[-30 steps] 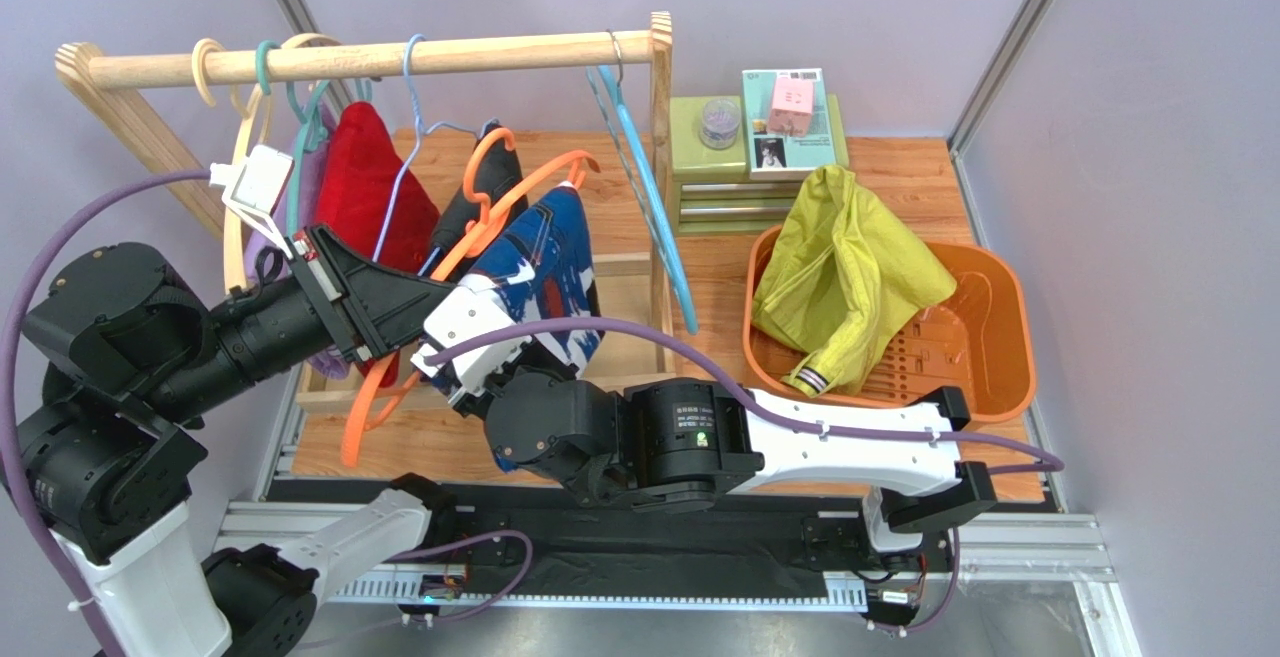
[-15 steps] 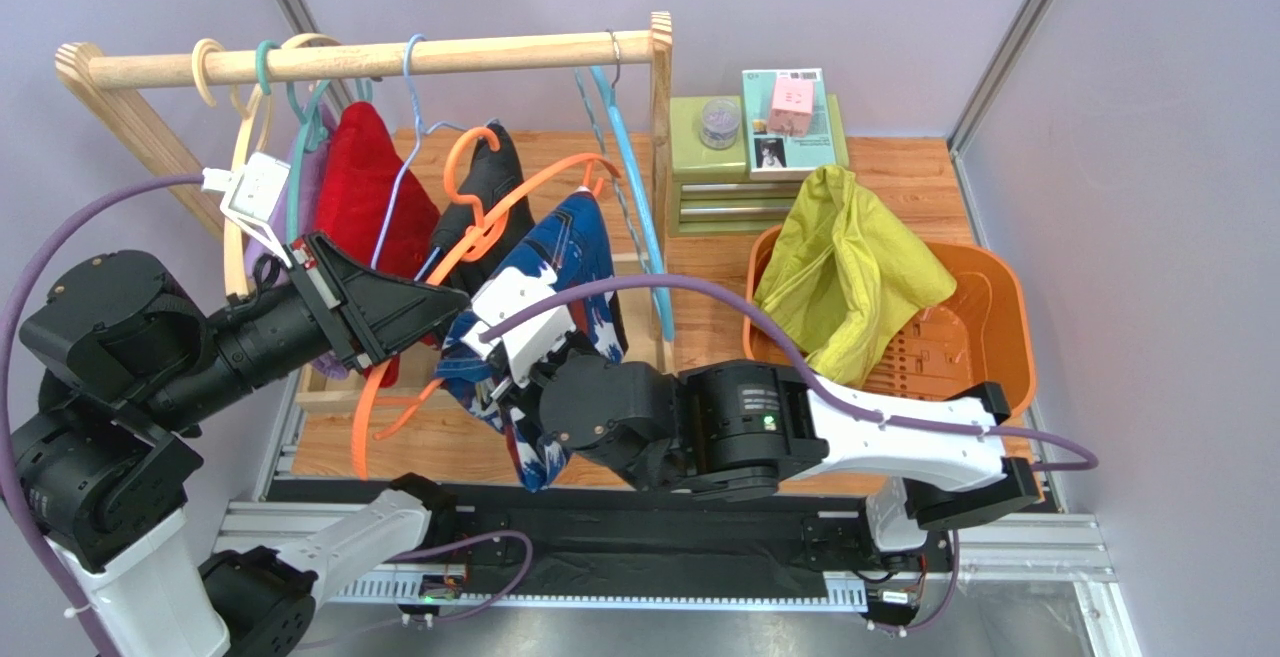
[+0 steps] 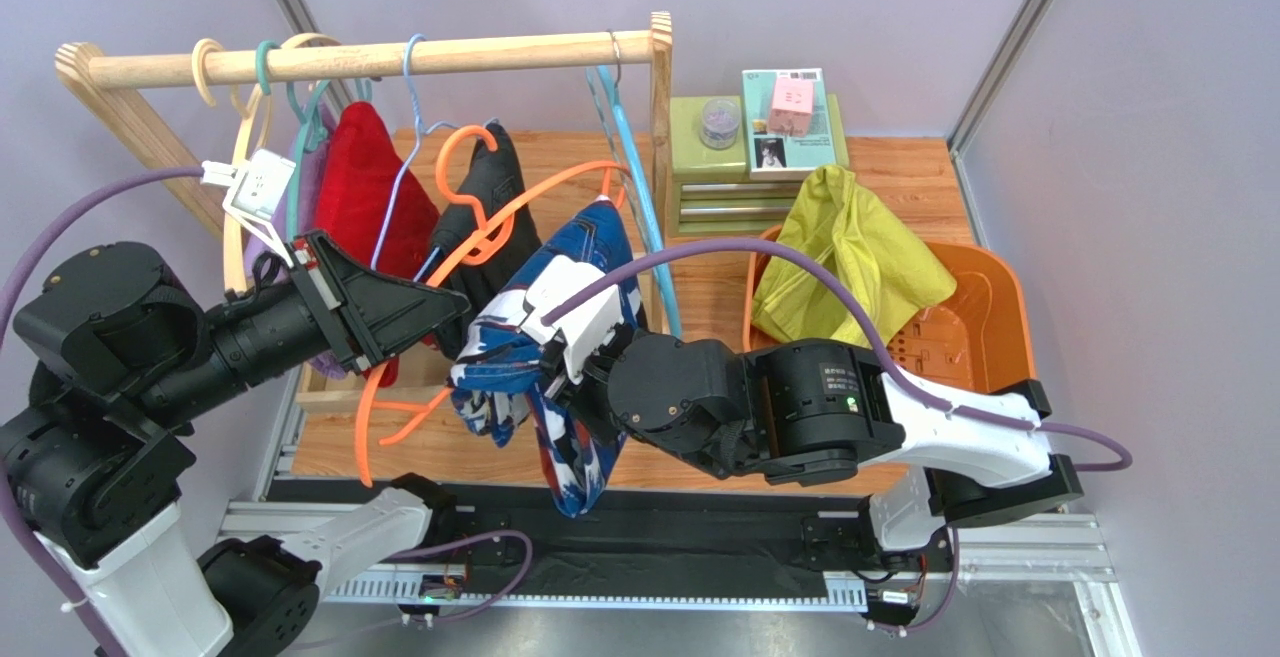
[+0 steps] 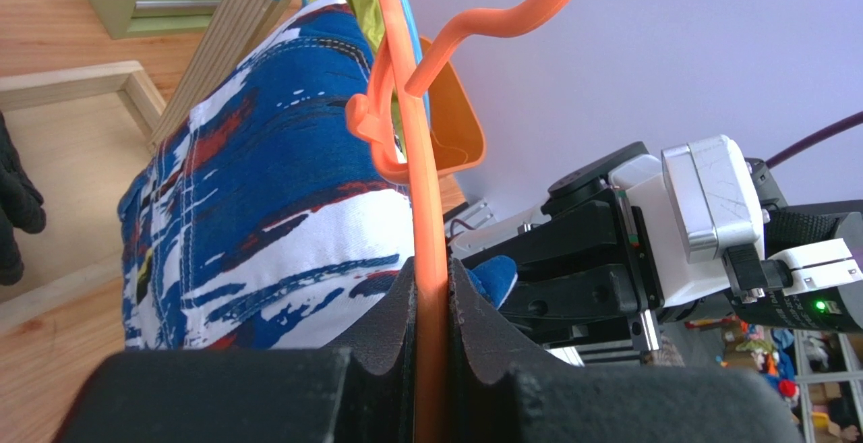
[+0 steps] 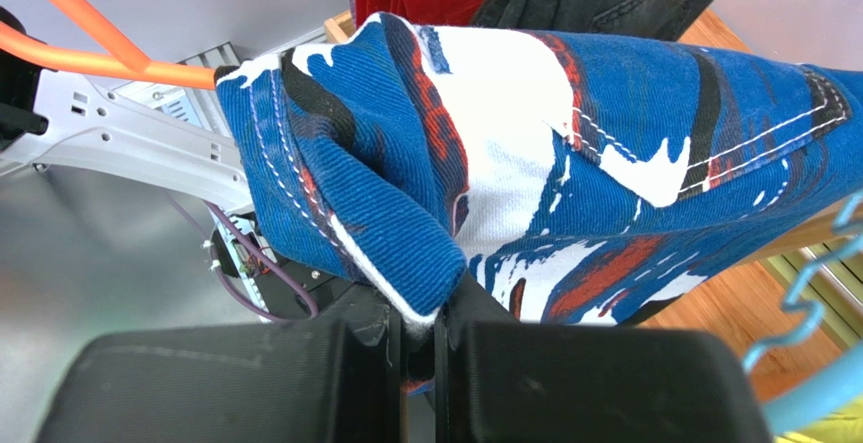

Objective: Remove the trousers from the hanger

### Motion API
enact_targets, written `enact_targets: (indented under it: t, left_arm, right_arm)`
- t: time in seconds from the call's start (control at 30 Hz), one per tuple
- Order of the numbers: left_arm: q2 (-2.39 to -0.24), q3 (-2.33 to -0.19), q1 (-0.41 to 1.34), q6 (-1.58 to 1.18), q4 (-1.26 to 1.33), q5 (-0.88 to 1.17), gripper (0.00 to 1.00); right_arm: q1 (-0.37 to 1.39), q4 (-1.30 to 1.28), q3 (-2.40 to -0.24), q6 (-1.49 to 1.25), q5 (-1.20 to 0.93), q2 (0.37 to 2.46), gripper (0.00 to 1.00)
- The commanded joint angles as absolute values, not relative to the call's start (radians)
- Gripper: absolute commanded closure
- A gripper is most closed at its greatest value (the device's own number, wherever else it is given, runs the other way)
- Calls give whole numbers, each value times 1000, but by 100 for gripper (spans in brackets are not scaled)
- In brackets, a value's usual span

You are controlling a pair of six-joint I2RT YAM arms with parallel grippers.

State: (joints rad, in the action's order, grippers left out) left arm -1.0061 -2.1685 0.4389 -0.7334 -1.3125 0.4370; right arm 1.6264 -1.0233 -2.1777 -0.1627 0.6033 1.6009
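Observation:
The navy blue trousers [image 3: 549,330] with white and red print hang over the orange hanger [image 3: 504,215], off the rail. My left gripper [image 3: 443,309] is shut on the hanger's orange bar [image 4: 430,291]. My right gripper [image 3: 529,360] is shut on a fold of the navy trousers [image 5: 405,231] and holds it toward the near edge. The yellow-green trousers [image 3: 842,275] with striped cuffs lie in the orange basket [image 3: 999,335] at the right.
A wooden rail [image 3: 376,57] carries a red garment [image 3: 361,177], a black garment [image 3: 489,200] and a blue hanger [image 3: 639,185]. Green boxes and books [image 3: 751,125] stand at the back. The wooden rack base [image 3: 631,260] lies under the hanger.
My right gripper has pulled the navy trousers right and toward the near edge; they hang lower and more stretched. The right arm swung right. The orange hanger tilted slightly.

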Motion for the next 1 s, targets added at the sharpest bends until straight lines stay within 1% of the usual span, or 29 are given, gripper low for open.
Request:
enact_targets:
  t: [0.0,0.2,0.4,0.47,0.57,0.73,0.87,0.97]
  left_arm:
    - [-999,-2184,439,-672,-1221,428,100]
    - [-991,-2168,439,-681,-1216,426,100]
    - [-973,-2152,439,-681,-1235,385,100]
    - [-966,-2135,439,-683,-1235,380,100]
    - [-953,-2111,439,-689,-1238,364,100]
    - [-927,-2054,439,-707,-1216,345,100]
    - [-910,-1997,439,-721,-1192,341,100]
    - [-905,-1983,439,-726,-1186,334,100]
  right_arm:
    - [1623,-993,-2244,-193,704,1560,100]
    - [1626,-876,-2330,-153,771,1632,100]
    - [1666,-741,-2422,-14,819,1689,100]
    - [1692,-683,-2430,44,839,1681,100]
    - [1712,-626,-2425,60,835,1654,100]
    - [1730,-522,-2361,83,825,1592,100]
    - [1749,-515,-2411,115,802,1594,100]
    - [1772,-460,-2418,159,787,1580,100]
